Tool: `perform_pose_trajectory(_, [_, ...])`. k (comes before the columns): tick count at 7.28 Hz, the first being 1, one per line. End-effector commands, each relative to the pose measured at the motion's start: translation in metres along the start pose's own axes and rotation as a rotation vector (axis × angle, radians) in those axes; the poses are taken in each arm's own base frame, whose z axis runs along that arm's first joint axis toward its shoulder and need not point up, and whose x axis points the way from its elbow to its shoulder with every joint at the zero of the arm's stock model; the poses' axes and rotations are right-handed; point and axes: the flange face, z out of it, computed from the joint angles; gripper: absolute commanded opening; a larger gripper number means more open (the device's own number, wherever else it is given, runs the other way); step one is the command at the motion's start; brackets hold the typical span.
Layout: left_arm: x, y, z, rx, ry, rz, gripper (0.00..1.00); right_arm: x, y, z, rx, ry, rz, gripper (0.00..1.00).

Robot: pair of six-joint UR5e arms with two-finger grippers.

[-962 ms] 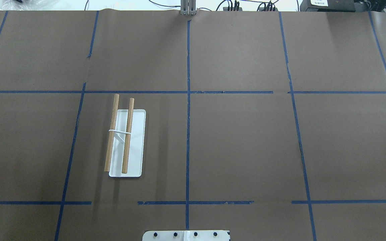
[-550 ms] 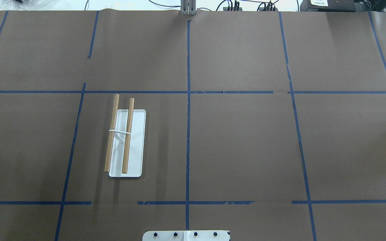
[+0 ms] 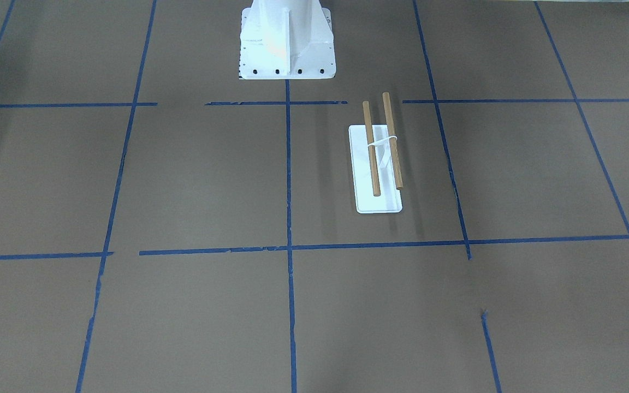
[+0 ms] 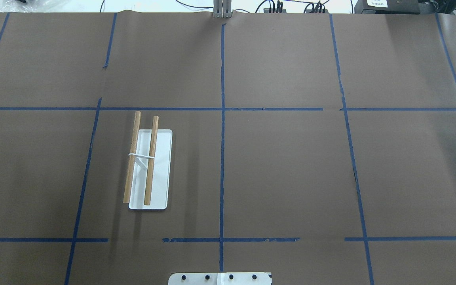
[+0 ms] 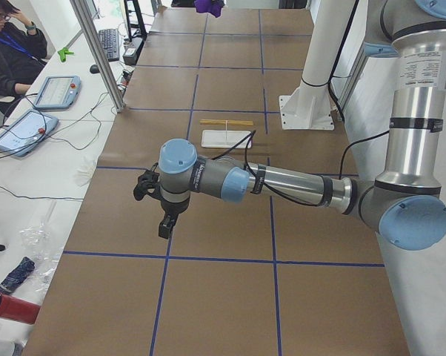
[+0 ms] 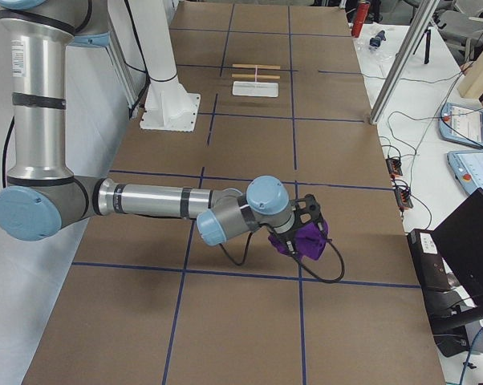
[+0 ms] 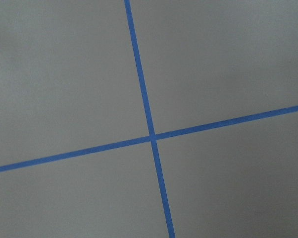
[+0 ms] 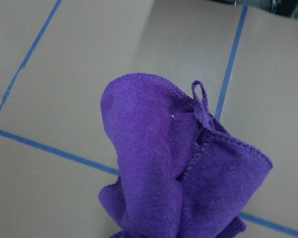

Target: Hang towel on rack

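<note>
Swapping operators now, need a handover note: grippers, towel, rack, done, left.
Left gripper: over bare table, nothing seen in it; open or shut unclear.
Right gripper: at the bunched purple towel; grip unconfirmed.
Rack: on robot's left side, far from towel, dowels bare.
Done: nothing hung.
Left: secure towel, carry it to rack, drape over a dowel.

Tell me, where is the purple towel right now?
In the exterior right view the purple towel is bunched at the right gripper, at the robot's right end of the table, far from the rack.
</note>
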Motion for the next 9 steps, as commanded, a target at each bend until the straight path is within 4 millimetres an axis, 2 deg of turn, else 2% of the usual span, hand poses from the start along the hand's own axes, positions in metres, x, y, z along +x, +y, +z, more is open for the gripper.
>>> perform_pose_trajectory(1, [0.017, -0.025, -0.017, 0.179, -0.007, 0.091, 1.0, -0.063, -0.101, 0.001, 0.079, 0.062, -0.074, 0.0])
perform_pose_trajectory(2, [0.028, -0.039, -0.025, 0.239, -0.003, 0.065, 1.0, -0.104, -0.134, 0.015, 0.106, 0.06, -0.032, 0.0])
perform_pose_trajectory(3, [0.051, -0.048, -0.02, 0.306, 0.042, 0.024, 1.0, -0.16, -0.165, 0.033, 0.135, 0.047, 0.034, 0.0])
perform_pose_trajectory(4, [0.099, -0.07, -0.007, 0.351, 0.144, -0.061, 1.0, -0.208, -0.19, 0.039, 0.16, 0.003, 0.163, 0.0])
perform_pose_trajectory(5, [0.148, -0.094, -0.005, 0.381, 0.258, -0.165, 1.0, -0.261, -0.201, 0.036, 0.199, -0.03, 0.177, 0.0])
perform_pose_trajectory(6, [0.188, -0.117, -0.015, 0.399, 0.361, -0.276, 1.0, -0.323, -0.199, 0.04, 0.229, -0.073, 0.222, 0.0])
perform_pose_trajectory(7, [0.226, -0.125, -0.017, 0.385, 0.46, -0.36, 1.0, -0.387, -0.188, 0.047, 0.273, -0.105, 0.29, 0.0])
perform_pose_trajectory(8, [0.253, -0.13, -0.023, 0.4, 0.568, -0.405, 1.0, -0.448, -0.174, 0.047, 0.33, -0.131, 0.262, 0.0])
perform_pose_trajectory(9, [0.28, -0.14, -0.031, 0.417, 0.653, -0.469, 1.0, -0.498, -0.159, 0.045, 0.371, -0.161, 0.232, 0.0])
